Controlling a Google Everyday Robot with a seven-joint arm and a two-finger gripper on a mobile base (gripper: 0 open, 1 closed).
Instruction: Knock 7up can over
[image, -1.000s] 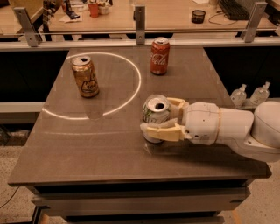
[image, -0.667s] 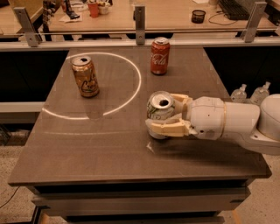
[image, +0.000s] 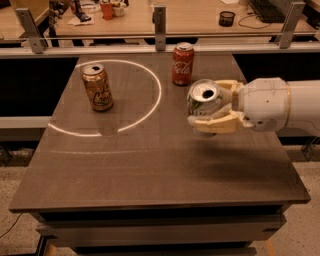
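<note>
- Cream plastic claw (image: 206, 107) sits R of centre over the counter (image: 150, 170). It comes in from the R edge on a white arm (image: 280, 105).
- Your claw is clamped on the 7up can (image: 202, 102). One finger (image: 227, 86) is on the far side, the other (image: 216, 125) on the near side, both pressed against the can wall.
- 7up can: silver/white body w/ green marks, lid opened. It's not upright. It's tilted, top leaning toward the camera & a bit L, so you look almost straight into the lid.
- Can base is clear of the counter. There's a dark shadow on the surface just below the claw.
- Red Coca-Cola can (image: 183, 64): upright, far part of the counter, just beyond & a little L of the claw, not touching it.
- Gold can (image: 97, 87): upright, far-L part of the counter, well apart from the 7up can.
- Pale arc (image: 157, 92) on the counter curves around the gold can. The Coca-Cola can stands just outside it on the R, and the 7up can is outside it too.
- Counter top: dark grey-brown, matt.
- Bkgd: metal rail w/ posts (image: 159, 22) along the far edge, then a wooden desk w/ a small black cup (image: 227, 18).
</note>
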